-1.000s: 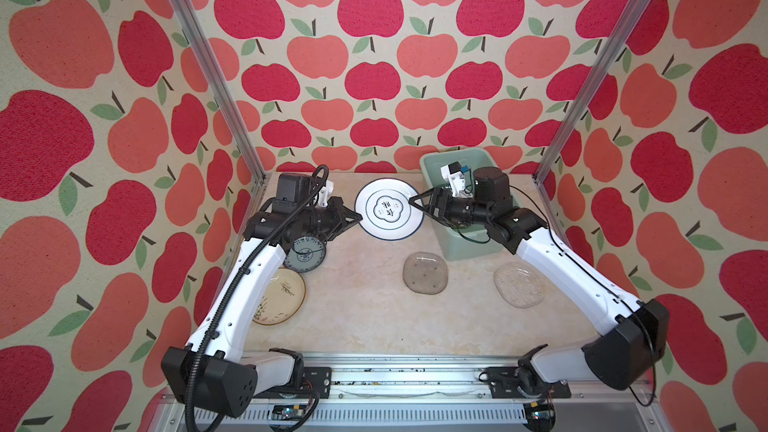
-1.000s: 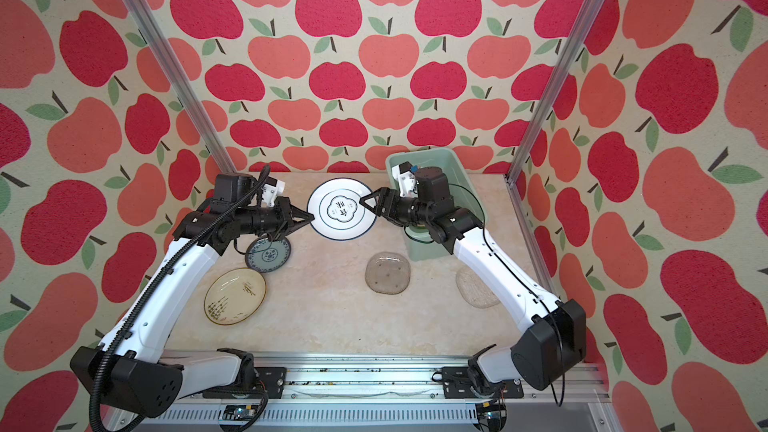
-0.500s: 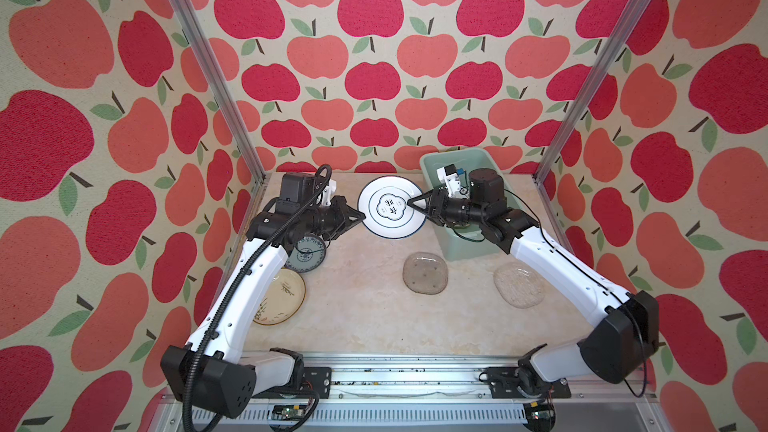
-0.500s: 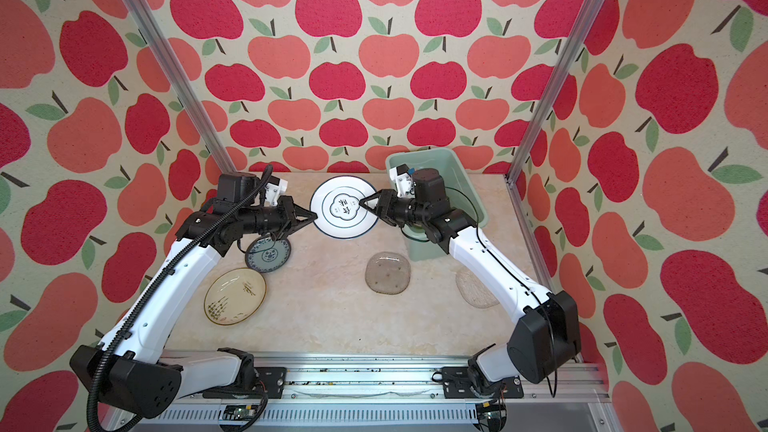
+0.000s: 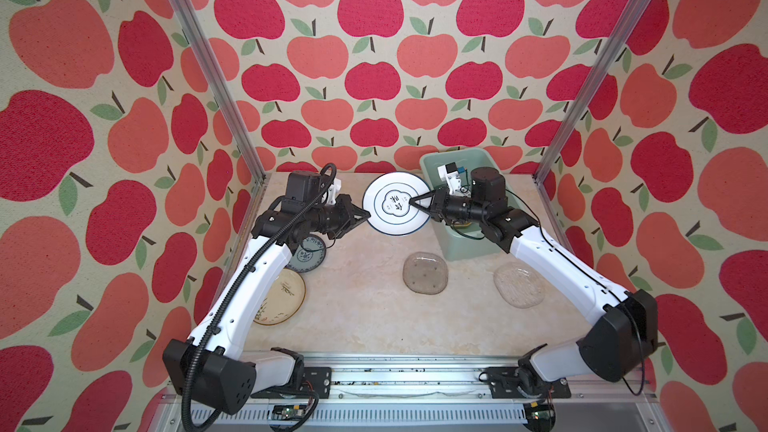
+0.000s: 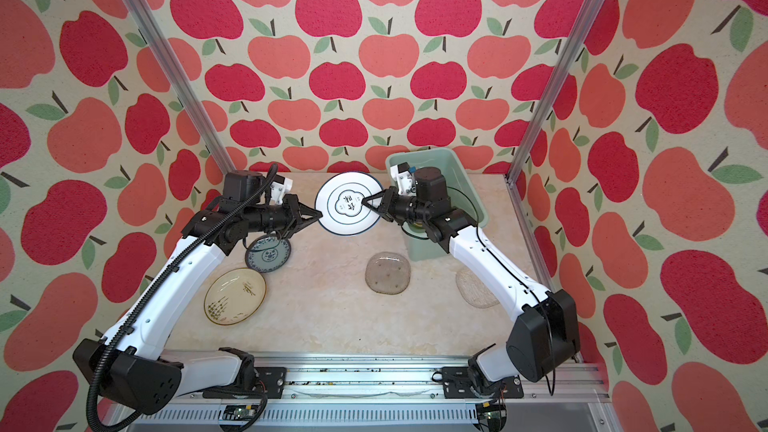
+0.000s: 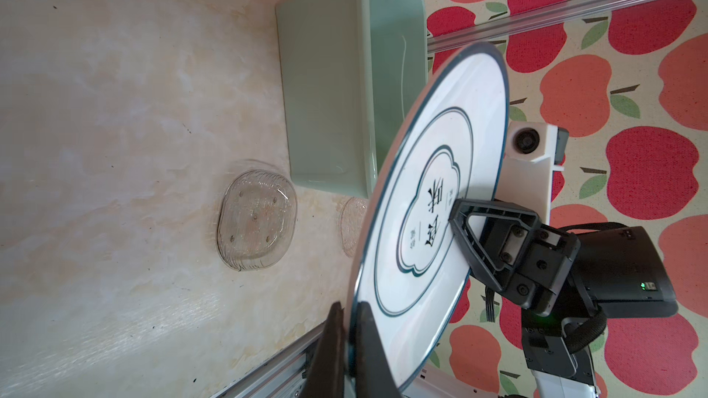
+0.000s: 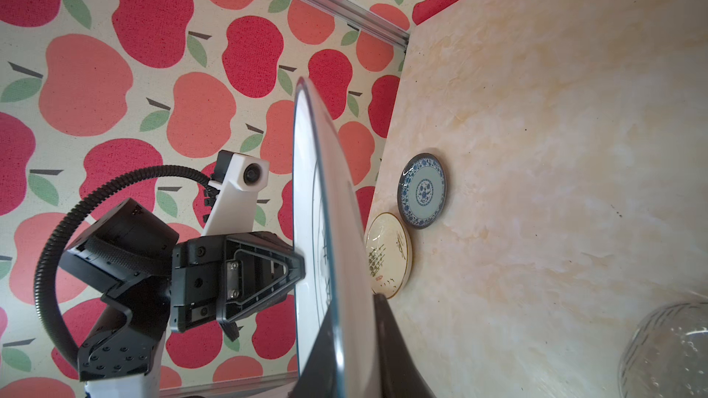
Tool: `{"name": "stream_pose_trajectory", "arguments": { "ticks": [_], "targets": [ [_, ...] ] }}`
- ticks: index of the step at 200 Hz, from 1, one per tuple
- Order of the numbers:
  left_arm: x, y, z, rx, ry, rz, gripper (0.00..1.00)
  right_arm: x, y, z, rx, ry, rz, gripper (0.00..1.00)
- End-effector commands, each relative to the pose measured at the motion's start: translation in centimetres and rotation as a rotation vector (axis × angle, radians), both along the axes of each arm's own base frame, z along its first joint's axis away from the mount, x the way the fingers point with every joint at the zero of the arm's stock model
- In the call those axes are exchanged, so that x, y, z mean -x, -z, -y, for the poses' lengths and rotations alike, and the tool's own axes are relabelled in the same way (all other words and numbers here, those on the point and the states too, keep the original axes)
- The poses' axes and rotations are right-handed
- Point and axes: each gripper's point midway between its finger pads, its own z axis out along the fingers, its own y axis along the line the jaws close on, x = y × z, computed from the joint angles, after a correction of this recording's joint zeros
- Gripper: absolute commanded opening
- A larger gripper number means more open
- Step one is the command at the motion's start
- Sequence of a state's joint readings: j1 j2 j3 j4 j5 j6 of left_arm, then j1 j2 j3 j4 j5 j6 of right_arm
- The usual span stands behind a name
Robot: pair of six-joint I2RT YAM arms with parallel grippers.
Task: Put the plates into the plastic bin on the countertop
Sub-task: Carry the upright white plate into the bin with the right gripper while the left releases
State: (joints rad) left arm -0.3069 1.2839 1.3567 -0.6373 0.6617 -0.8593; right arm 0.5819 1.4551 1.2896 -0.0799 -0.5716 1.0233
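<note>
While both grippers are holding it, the white plate [image 5: 388, 191] is hanging tilted above the countertop [image 5: 365, 326], just beside the green bin [image 5: 465, 249] standing at the back right.

Markings: a dark rim line and a scalloped frame are enclosing dark characters at the centre, which I cannot read.

The left gripper [image 5: 366, 216] is clamping the plate's left edge. The right gripper [image 5: 412, 202] is gripping the right side, one finger lying on each face and reaching the centre.

Two glass plates [image 5: 425, 273] [image 5: 517, 286] are lying in front of the bin. A blue-patterned plate [image 5: 309, 257] and a cream plate [image 5: 284, 299] are lying at the left, and in a top view the left arm is covering part of each.

The right wrist view is showing these two, the cream one partly hidden, and the white plate edge-on. The left wrist view is showing its lettered face, which is hiding part of one glass plate.
</note>
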Motion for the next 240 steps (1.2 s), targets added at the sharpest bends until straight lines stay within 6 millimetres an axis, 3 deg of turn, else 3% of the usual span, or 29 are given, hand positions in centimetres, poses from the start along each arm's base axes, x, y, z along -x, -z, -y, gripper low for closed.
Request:
{"name": "stream_pose_trajectory", "arguments": {
  "ticks": [1, 41, 109, 144, 173, 210, 240],
  "targets": [
    [0.1, -1.8, 1.6, 0.020, 0.055, 0.071, 0.03, 0.0, -0.3, -0.2, -0.001, -0.002, 0.016, 0.06],
    [-0.1, -2.0, 1.7, 0.018, 0.049, 0.081, 0.14, -0.5, -0.8, 0.5, 0.007, 0.031, 0.020, 0.00],
    [-0.8, -4.5, -0.1, -0.027, -0.029, 0.216, 0.60, -2.8, -3.3, 4.7, 0.021, 0.165, 0.058, 0.00],
    [-0.8, -6.5, -1.0, -0.036, -0.041, 0.326, 0.75, -5.0, -4.9, 9.5, 0.041, 0.321, 0.090, 0.00],
    [-0.8, -7.5, -1.3, -0.053, -0.022, 0.378, 0.78, -6.8, -5.3, 14.8, 0.073, 0.503, 0.102, 0.00],
    [-1.3, -7.4, -0.9, -0.071, 0.009, 0.383, 0.79, -8.6, -4.3, 20.9, 0.154, 0.716, 0.079, 0.00],
    [-2.0, -6.9, -0.4, -0.076, 0.030, 0.378, 0.80, -10.3, -2.0, 23.6, 0.289, 0.811, 0.048, 0.00]
  ]
}}
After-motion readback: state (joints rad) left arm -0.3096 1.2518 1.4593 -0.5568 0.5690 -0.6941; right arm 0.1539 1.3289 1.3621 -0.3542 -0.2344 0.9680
